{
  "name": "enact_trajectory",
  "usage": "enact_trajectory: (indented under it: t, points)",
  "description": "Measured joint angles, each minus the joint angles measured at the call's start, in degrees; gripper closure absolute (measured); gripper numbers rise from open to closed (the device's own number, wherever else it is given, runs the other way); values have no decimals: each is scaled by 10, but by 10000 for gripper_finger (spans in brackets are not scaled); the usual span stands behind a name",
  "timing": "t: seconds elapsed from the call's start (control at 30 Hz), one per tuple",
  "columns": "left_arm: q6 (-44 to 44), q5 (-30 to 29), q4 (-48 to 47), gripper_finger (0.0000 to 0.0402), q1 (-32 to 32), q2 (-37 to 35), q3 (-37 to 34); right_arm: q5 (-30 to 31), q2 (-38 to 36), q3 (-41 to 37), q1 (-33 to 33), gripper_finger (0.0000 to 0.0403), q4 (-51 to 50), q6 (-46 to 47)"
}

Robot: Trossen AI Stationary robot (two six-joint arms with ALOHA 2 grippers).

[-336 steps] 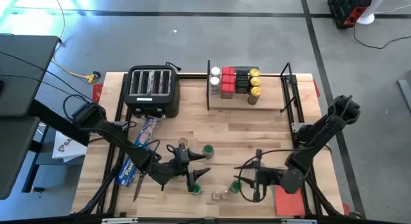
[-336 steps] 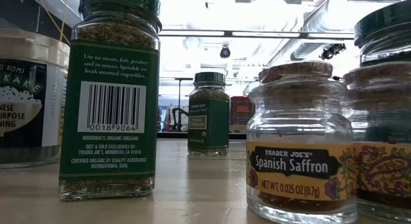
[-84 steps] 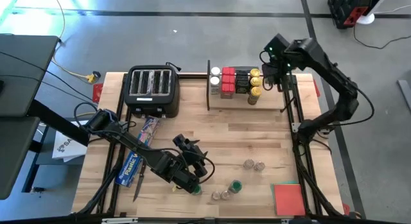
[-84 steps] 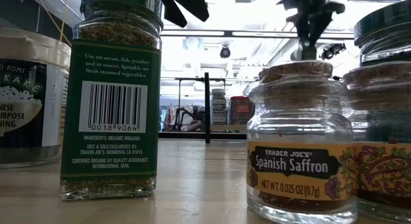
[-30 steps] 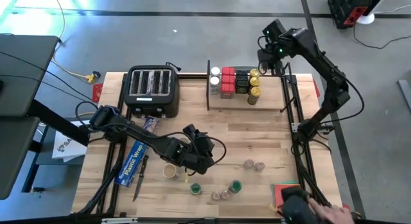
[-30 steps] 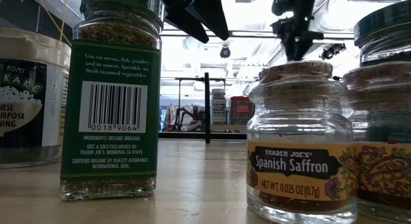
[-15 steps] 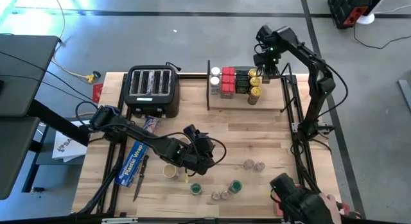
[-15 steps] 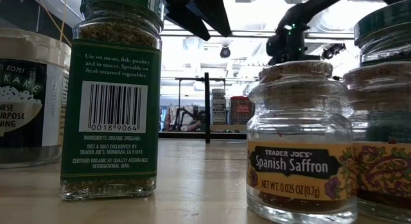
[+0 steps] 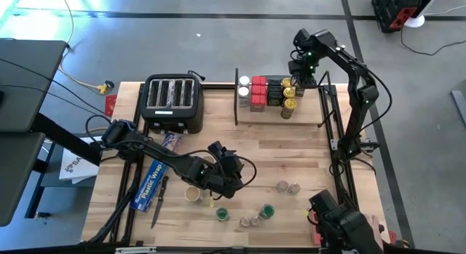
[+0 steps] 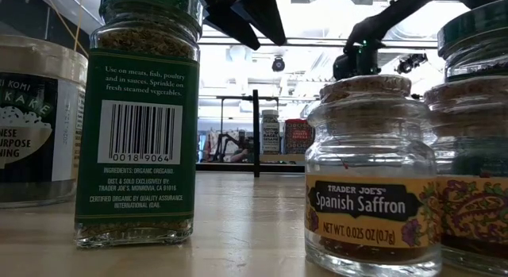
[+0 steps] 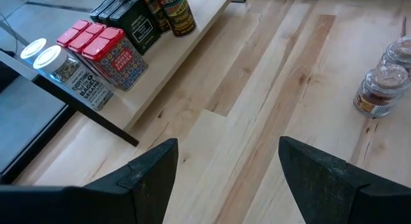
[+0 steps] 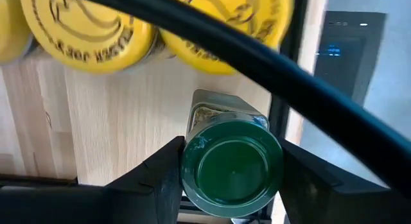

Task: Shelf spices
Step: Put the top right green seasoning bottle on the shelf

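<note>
My right gripper (image 9: 299, 77) hangs over the right end of the shelf (image 9: 306, 116), shut on a green-lidded jar (image 12: 231, 167) beside the yellow-lidded jars (image 9: 288, 94). The board also carries white-lidded jars (image 9: 244, 86), red tins (image 9: 258, 94) and black boxes (image 9: 274, 92), all standing on their bases. My left gripper (image 9: 234, 169) hovers open over the table's middle, touching nothing. Loose spices stand near the front edge: a tan jar (image 9: 192, 193), two green-lidded jars (image 9: 222, 212), and tiny clear jars (image 9: 287, 187). My right gripper pinches the green-lidded jar between its two fingers (image 12: 164, 179), one on each side, at the lid and upper body (image 12: 192, 161). The fingers come from above, pointing down. The jar stands upright under them. Whether its base touches the board cannot be told.
A black toaster (image 9: 173, 101) sits at the far left and a blue wrap box (image 9: 149, 185) by the left edge. The shelf's black rod frame (image 9: 324, 101) stands close to my right gripper. A person's dark-sleeved arm (image 9: 342, 226) reaches in at the near right corner.
My right gripper, carrying the green-lidded jar, has come from near the front edge back to the shelf's right end, next to the yellow-lidded jars. The person's arm has moved farther in at the near right corner.
</note>
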Motion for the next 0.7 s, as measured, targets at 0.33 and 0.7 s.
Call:
enact_trajectory:
  t: [0.33, 0.7]
  points:
    - [0, -1, 0, 135, 0, 0, 0, 3, -3, -40, -1, 200, 51, -32]
    - [0, -1, 0, 135, 0, 0, 0, 8, 3, -44, 0, 177, 49, 4]
